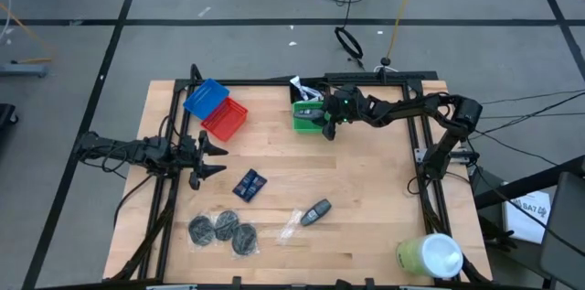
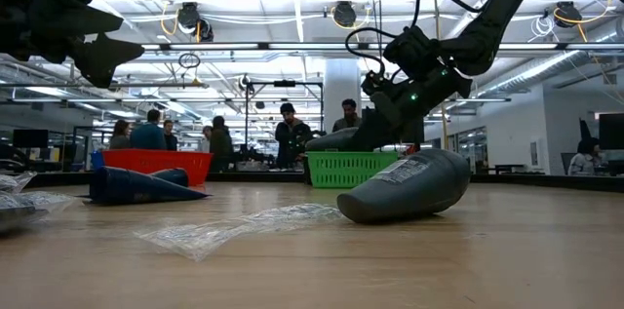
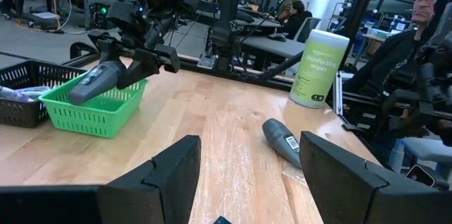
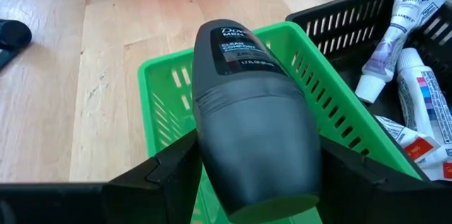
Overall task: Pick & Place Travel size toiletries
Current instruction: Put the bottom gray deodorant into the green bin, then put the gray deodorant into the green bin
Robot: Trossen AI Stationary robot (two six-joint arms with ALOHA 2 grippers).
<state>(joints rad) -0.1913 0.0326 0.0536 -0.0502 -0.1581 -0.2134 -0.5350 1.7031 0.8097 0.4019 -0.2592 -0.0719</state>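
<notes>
My right gripper point(image 1: 331, 118) is shut on a dark grey oval piece point(image 4: 247, 118) above the green basket point(image 1: 309, 116) at the table's far side. A second dark grey oval piece point(image 1: 316, 211) lies on its side on the table. Two dark blue flat packets point(image 1: 249, 184) and three dark grey discs point(image 1: 222, 230) lie on the near left. White-silver tubes point(image 4: 406, 75) lie in the black basket point(image 1: 306, 91). My left gripper point(image 1: 218, 158) is open and empty at the table's left, above the wood. My right gripper pinches the oval piece's wide rounded end point(image 4: 212, 146) between its two fingers point(image 4: 166, 174), one on each side. The fingers come from the table's right, slanting down. The piece sticks out ahead of them, its labelled end point(image 4: 229, 44) over the green basket, lifted clear of the table.
A blue basket point(image 1: 206, 96) and a red basket point(image 1: 226, 121) stand at the far left. A clear wrapper scrap point(image 1: 292, 229) lies beside the second oval piece. A yellow-green wipes cylinder point(image 1: 430, 255) stands at the near right corner. People stand in the room beyond the table.
</notes>
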